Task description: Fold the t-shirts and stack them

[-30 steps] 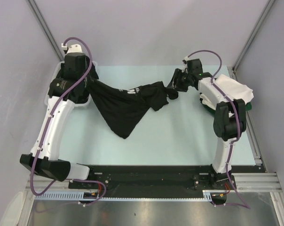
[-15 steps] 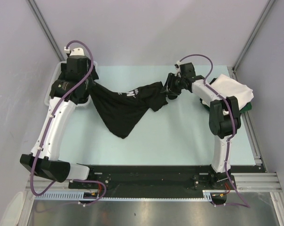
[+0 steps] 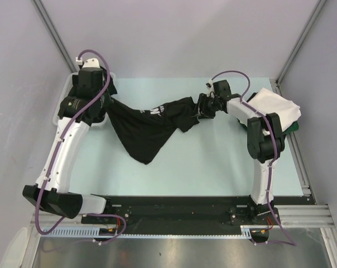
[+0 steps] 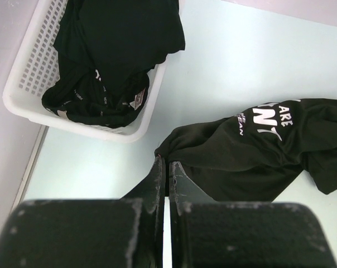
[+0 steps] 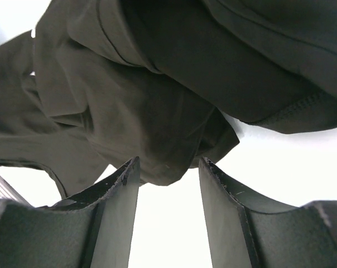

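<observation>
Left arm (image 3: 65, 151): runs from lower left up to the upper left of the frame. Left gripper (image 4: 167, 163): fingers pressed together, pinching an edge of the lettered black t-shirt (image 3: 146, 128). Right arm (image 3: 262, 142): folded at the right, forearm reaching to upper centre. Right gripper (image 5: 168, 162): jaws spread, a fold of that shirt between the tips. The shirt hangs from the left gripper and sags toward the bench (image 3: 213, 162). Basket (image 4: 79, 124), upper left: black t-shirts (image 4: 118, 50) heaped inside. Right edge: white t-shirt (image 3: 274, 103) atop dark green t-shirt (image 3: 295, 127).
</observation>
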Motion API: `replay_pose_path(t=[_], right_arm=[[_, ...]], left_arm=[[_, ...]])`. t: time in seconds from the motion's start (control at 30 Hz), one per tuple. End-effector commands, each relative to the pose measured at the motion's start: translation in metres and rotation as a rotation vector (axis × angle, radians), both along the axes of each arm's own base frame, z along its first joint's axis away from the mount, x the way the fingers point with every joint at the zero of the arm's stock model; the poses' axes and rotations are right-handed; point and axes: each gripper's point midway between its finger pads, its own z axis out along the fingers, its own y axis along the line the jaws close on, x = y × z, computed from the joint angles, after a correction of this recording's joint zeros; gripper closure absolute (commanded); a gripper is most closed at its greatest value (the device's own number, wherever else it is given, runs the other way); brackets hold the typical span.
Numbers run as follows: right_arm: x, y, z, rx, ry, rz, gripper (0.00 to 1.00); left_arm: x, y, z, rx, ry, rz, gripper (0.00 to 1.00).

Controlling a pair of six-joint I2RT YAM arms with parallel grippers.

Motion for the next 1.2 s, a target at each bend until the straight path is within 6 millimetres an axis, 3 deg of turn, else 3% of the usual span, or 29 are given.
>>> replay_pose_path(t=[0.0, 0.1, 0.2, 0.3, 0.33, 0.47, 0.53, 0.7, 0.73, 0.83, 0.93, 1.1, 1.17], right_arm=[[0.006, 0.004, -0.008, 0.043, -0.012, 0.021, 0.48], [0.009, 0.007, -0.014, 0.066, -0.007, 0.018, 0.51], [0.013, 0.012, -0.016, 0.095, 0.0, 0.009, 0.66], [0.018, 0.013, -0.011, 0.112, -0.013, 0.002, 0.88], [0.02, 0.013, -0.007, 0.106, -0.026, -0.002, 1.0], [0.03, 0.006, 0.023, 0.064, -0.096, 0.004, 1.0], [0.04, -0.002, 0.053, 0.036, -0.153, -0.012, 1.0], [0.062, -0.042, 0.173, -0.062, -0.426, -0.087, 1.0], [0.068, -0.05, 0.213, -0.069, -0.515, -0.113, 1.0], [0.068, -0.082, 0.292, -0.12, -0.698, -0.196, 1.0], [0.058, -0.114, 0.356, -0.152, -0.834, -0.278, 1.0], [0.03, -0.159, 0.417, -0.171, -0.95, -0.388, 1.0], [0.019, -0.177, 0.433, -0.194, -0.982, -0.442, 1.0]], left_arm=[[-0.008, 0.004, 0.018, -0.03, -0.067, 0.014, 1.0], [-0.009, 0.005, 0.017, -0.024, -0.063, 0.016, 1.0], [-0.01, 0.006, 0.016, -0.018, -0.059, 0.019, 1.0], [-0.01, 0.007, 0.014, -0.015, -0.054, 0.02, 1.0], [-0.011, 0.007, 0.014, -0.014, -0.057, 0.019, 1.0], [-0.01, 0.007, 0.006, -0.004, -0.041, 0.019, 1.0], [-0.009, 0.009, 0.006, 0.002, -0.048, 0.022, 1.0], [0.0, 0.018, 0.0, 0.047, -0.045, 0.046, 1.0], [0.004, 0.02, -0.003, 0.055, -0.037, 0.049, 1.0], [0.012, 0.028, -0.002, 0.056, -0.044, 0.07, 1.0], [0.02, 0.04, 0.005, 0.052, -0.06, 0.096, 1.0], [0.026, 0.059, 0.038, 0.054, -0.132, 0.141, 1.0], [0.025, 0.066, 0.051, 0.046, -0.16, 0.158, 1.0]])
